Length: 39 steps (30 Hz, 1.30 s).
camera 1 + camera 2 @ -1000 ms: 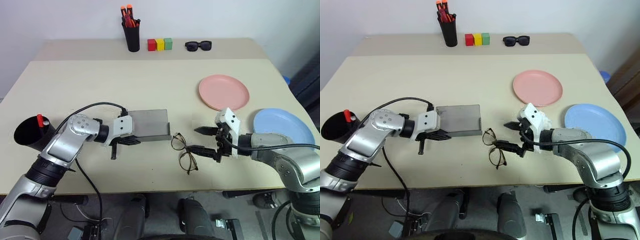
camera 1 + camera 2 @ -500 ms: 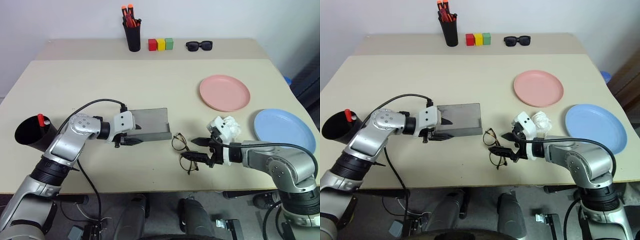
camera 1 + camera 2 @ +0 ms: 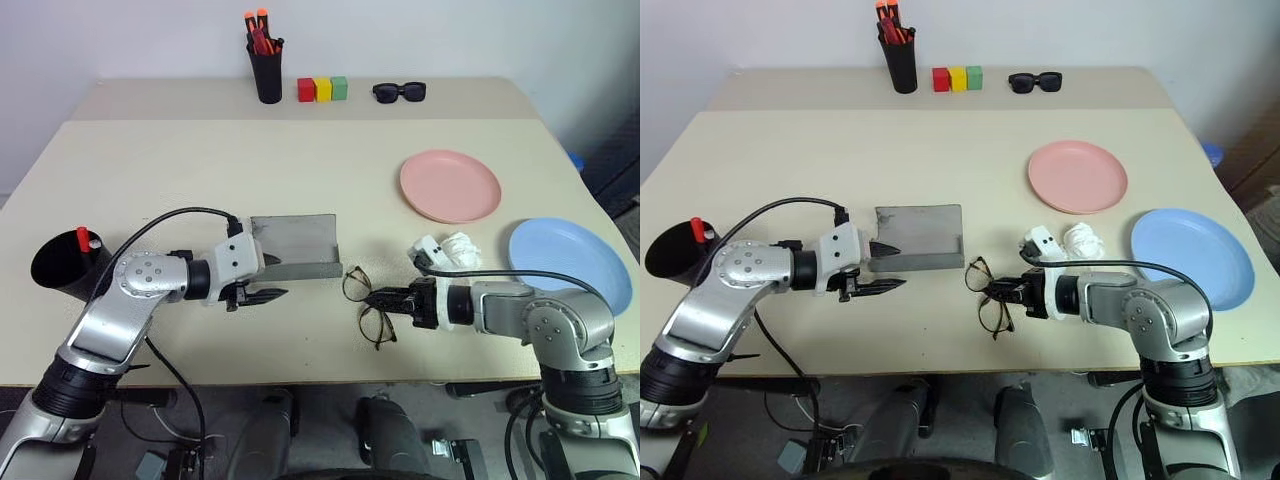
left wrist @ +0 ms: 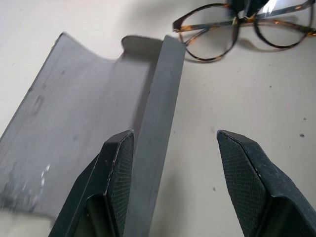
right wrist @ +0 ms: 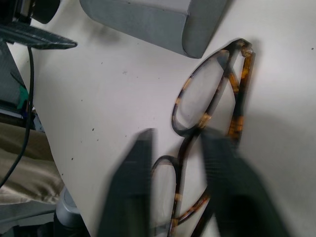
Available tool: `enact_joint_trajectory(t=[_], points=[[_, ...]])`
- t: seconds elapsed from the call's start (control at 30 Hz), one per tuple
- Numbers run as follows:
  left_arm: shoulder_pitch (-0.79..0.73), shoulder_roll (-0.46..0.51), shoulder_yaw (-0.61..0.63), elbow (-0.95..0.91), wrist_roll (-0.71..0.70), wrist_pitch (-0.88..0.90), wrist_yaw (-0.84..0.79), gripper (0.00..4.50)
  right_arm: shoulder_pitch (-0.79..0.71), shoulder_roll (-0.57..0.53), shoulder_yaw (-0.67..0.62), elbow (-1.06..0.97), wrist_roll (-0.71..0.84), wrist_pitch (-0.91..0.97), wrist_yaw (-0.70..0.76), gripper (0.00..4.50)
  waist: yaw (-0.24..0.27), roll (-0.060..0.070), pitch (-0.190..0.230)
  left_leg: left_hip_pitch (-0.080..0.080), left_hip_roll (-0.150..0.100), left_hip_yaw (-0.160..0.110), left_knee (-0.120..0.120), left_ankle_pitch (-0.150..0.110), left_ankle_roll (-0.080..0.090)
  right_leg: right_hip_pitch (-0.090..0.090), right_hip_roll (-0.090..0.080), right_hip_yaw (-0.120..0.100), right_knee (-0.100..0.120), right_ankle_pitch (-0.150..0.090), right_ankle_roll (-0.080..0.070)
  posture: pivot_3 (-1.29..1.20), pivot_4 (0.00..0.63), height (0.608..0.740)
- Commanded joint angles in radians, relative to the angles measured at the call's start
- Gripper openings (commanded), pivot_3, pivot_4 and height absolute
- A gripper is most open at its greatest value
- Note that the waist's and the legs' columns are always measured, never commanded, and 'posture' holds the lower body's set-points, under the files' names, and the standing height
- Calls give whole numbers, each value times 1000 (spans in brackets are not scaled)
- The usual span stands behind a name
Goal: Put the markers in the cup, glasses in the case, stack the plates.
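The glasses [image 3: 372, 322] lie folded on the table just right of the grey case [image 3: 295, 245], which stands open with its lid up. My right gripper [image 3: 380, 298] is closing on the glasses at the bridge between the lenses [image 5: 205, 94]. In front of the case's near edge [image 4: 163, 98], my left gripper [image 3: 262, 296] hangs open, holding nothing. The black cup [image 3: 55, 270] sits at the far left with a red-capped marker [image 3: 81, 240] standing in it. The pink plate [image 3: 450, 185] and the blue plate [image 3: 568, 258] lie apart at the right.
At the back of the table stand a black pen holder [image 3: 264, 72] with orange-capped pens, three coloured blocks [image 3: 322, 89] and black sunglasses [image 3: 399, 92]. The table's front edge runs just below both grippers.
My right gripper rolled, sank onto the glasses and began to close on them. My left gripper opened and rose a little at the case's front edge.
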Motion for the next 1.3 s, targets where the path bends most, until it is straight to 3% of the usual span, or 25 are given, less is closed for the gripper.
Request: enact_joint_trajectory(t=[0.03,0.3,0.5,0.73,0.97,1.1,1.3], points=[[24,18,46,-70,-24,20,18,2731,-16,-13,-9,-12,13,11,-5,72,0,0,0,0,0,0,0,0,0,0,0,0,0,0,0,0,150,740],[186,-60,234,-289,-236,197,133,2731,-118,-138,64,-76,-46,-104,52,72,-4,1,0,0,0,0,0,0,0,1,0,0,-1,0,0,0,150,740],[435,-107,293,-358,-236,169,228,2731,-286,-229,216,-60,-173,-347,210,72,-21,3,1,0,1,2,-1,-1,1,0,0,1,-4,0,0,0,150,740],[513,-210,326,-332,-219,92,337,2731,-553,-1,442,280,-372,-625,336,72,-24,3,0,1,1,2,0,-1,1,2,0,0,-7,0,-1,0,150,740],[608,-217,360,-370,-225,55,366,2731,-716,210,517,693,-522,-847,438,72,-23,3,1,0,0,2,-1,-1,1,0,1,1,-4,1,-1,0,150,740],[639,-224,379,-383,-219,33,394,2731,-728,238,521,789,-556,-874,516,72,-21,3,1,1,0,1,-1,-3,-2,-2,1,0,-5,1,-1,0,150,740],[660,-224,383,-389,-218,24,428,2731,-696,233,517,763,-570,-847,604,72,-27,3,1,1,-2,2,-2,-3,-2,-3,1,1,2,1,-1,0,150,740]])
